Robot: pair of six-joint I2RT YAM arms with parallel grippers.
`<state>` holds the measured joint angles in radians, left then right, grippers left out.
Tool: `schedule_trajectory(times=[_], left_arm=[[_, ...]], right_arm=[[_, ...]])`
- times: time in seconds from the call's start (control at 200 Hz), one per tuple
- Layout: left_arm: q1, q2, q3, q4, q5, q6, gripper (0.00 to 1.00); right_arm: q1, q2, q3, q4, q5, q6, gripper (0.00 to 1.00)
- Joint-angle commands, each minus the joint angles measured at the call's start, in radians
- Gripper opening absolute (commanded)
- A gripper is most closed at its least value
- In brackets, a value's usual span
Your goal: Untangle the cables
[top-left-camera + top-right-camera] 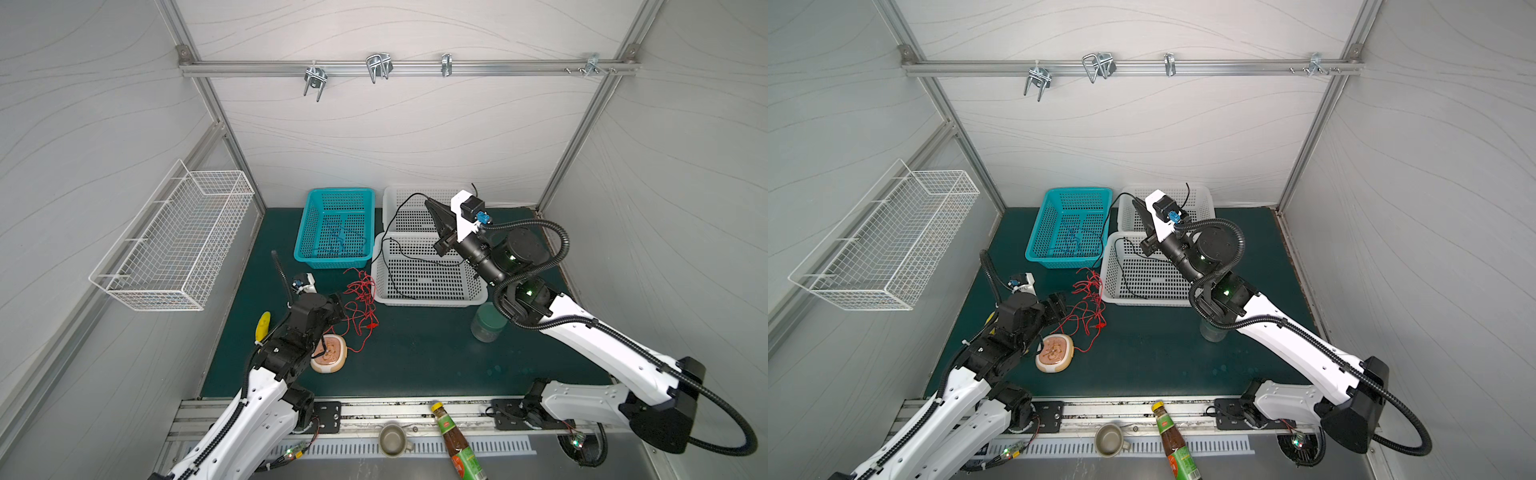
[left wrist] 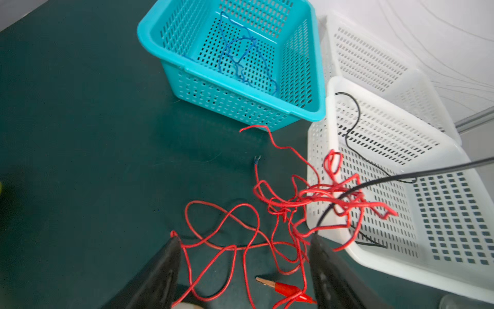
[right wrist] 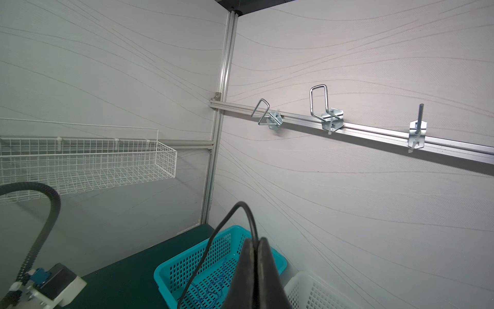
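Left arm: bent low and forward over the mat. The left gripper (image 2: 244,239) hangs just above the surface with its jaws well apart. Loops of the red cable (image 2: 294,203) lie between its fingers, and nothing is clamped.

Right arm: raised and stretched over the white baskets, wrist pointing up toward the rear wall. The right gripper (image 3: 255,242) has its jaws pressed together on the black cable (image 1: 399,257).

Surface, green mat (image 1: 415,361):
- The red cable lies in a tangled heap against the corner of the near white basket (image 1: 432,301), and the black cable crosses it there.
- The blue cable (image 2: 240,53) lies inside the teal basket (image 1: 336,191).
- The black cable trails across the near white basket's floor.

Room: pale panel walls, with a wire shelf (image 1: 174,241) on the left wall and a hook rail (image 1: 415,66) across the rear wall.
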<state>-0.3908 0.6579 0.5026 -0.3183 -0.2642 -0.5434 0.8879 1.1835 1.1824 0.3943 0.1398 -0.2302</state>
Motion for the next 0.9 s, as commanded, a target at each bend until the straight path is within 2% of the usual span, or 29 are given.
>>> schedule_trajectory(times=[0.0,0.1,0.195,0.395,0.705,0.895], left_arm=[[0.003,0.047,0.073,0.172,0.082,0.102,0.81],[0.001,0.120,0.106,0.201,0.140,0.145,0.84],[-0.002,0.175,0.124,0.219,0.151,0.172,0.85],[-0.003,0.268,0.150,0.285,0.097,0.193,0.85],[-0.003,0.403,0.238,0.285,0.032,0.181,0.84],[-0.002,0.454,0.254,0.277,0.062,0.156,0.84]], right_arm=[[0.000,-0.025,0.017,-0.021,-0.031,0.030,0.00],[-0.001,-0.024,0.040,-0.070,-0.025,0.049,0.00],[-0.001,-0.025,0.057,-0.113,-0.026,0.058,0.00],[-0.004,-0.044,0.052,-0.133,-0.034,0.095,0.00],[-0.050,-0.131,0.031,-0.151,0.036,0.115,0.00],[-0.102,-0.190,-0.015,-0.150,0.090,0.113,0.00]])
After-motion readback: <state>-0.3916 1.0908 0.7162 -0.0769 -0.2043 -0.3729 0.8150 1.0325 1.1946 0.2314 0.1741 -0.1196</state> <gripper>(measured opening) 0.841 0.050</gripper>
